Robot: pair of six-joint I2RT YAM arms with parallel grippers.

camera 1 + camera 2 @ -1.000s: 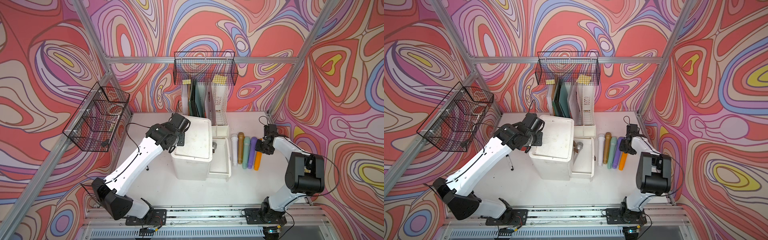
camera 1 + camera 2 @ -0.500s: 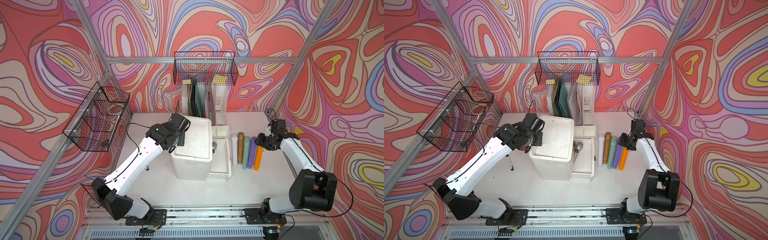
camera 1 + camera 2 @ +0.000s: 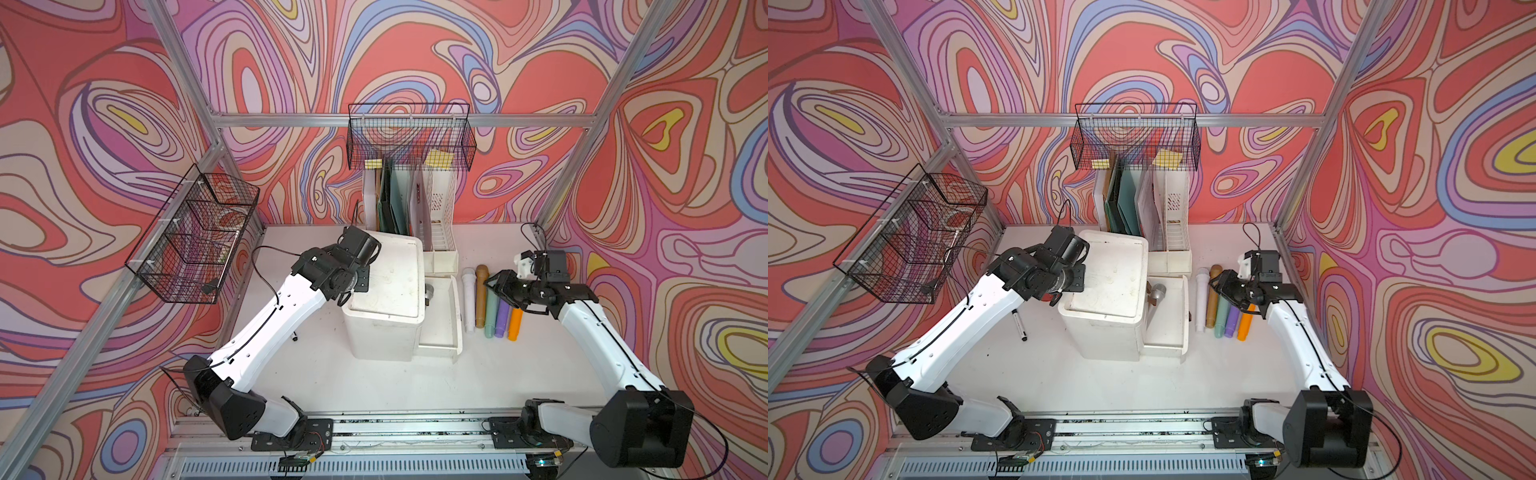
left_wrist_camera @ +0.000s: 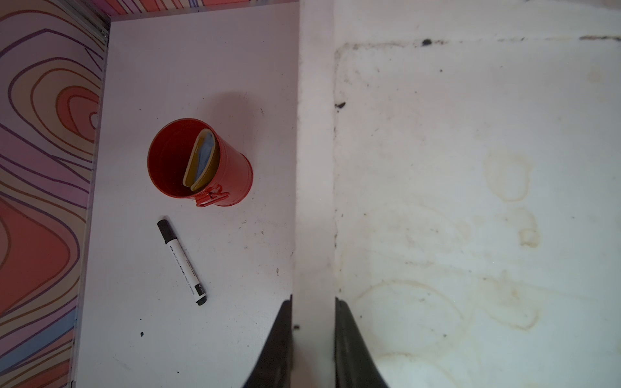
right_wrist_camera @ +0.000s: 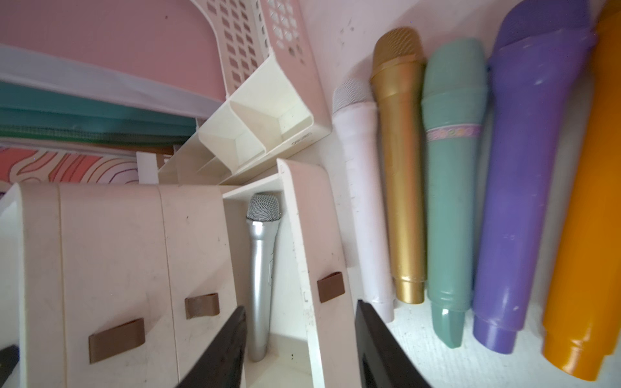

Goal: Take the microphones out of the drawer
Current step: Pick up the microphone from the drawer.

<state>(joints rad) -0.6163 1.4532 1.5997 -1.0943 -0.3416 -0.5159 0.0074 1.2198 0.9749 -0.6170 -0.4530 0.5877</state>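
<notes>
The silver microphone (image 5: 262, 268) lies in the open drawer (image 5: 312, 235), which juts out at 3 o'clock from the white drawer unit (image 3: 386, 291) near the middle of the table (image 3: 374, 386). Its mesh head points toward 12 o'clock and its handle toward 6, on the unit's side of the drawer, and in both top views the unit's top hides part of it. It lies apart from both grippers. The right gripper (image 5: 300, 304) hangs at 3 o'clock from the drawer, above the head ends of a row of loose microphones, its fingers spread with only air between them. That row lies on the table just at 3 o'clock of the drawer, side by side with heads toward 12: a white microphone (image 3: 468, 299) nearest the drawer, then a gold microphone (image 3: 481, 295), a teal microphone (image 3: 491, 316), a purple microphone (image 3: 503, 318) and an orange microphone (image 3: 515, 326) outermost. The left gripper (image 4: 313, 299) sits at the unit's 9 o'clock edge, fingers clenched on the raised rim of the unit's top. At 9 o'clock from the unit a black-capped marker pen (image 4: 181, 262) lies flat near an upright red cup (image 4: 235, 174) that holds a folded yellow and blue item. A file organizer (image 3: 440, 216) with folders stands at 12 o'clock from the unit, below a black wire basket (image 3: 409, 137) on the back wall. A second wire basket (image 3: 195, 241) hangs on the wall toward 9 o'clock.
</notes>
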